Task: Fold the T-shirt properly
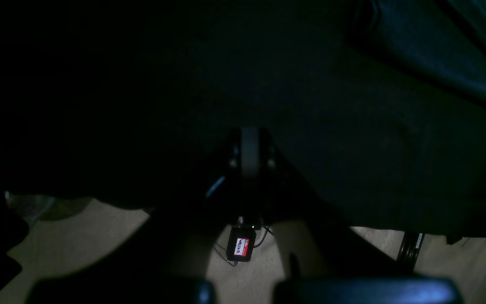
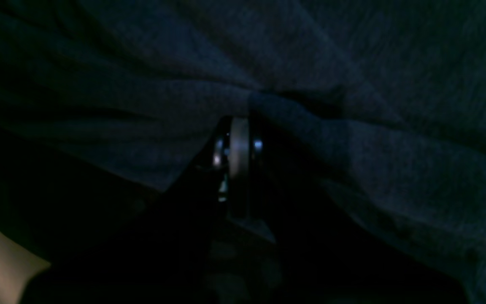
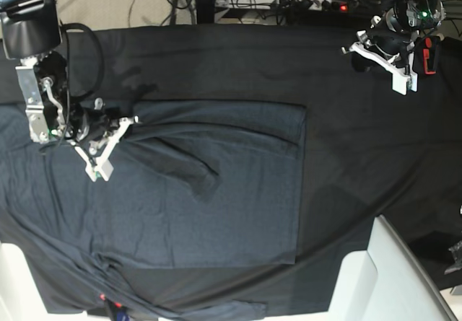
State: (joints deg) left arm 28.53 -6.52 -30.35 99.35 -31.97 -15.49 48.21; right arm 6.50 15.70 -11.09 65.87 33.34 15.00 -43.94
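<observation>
Base view showed the T-shirt (image 3: 216,191) spread on the black tabletop (image 3: 216,61). Right end effector (image 3: 108,144) was clamped on its upper-left edge; left end effector (image 3: 386,58) sat closed, empty. Best drag evenly, keeping cloth taut.

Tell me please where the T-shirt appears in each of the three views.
Left wrist: the T-shirt shows only in the upper right corner.
Right wrist: it fills most of the picture, bunched at the right gripper, which is shut on it.
Base: it lies spread left of centre.
Shared landmark: the black table covering, also the dark surface in the left wrist view.
</observation>
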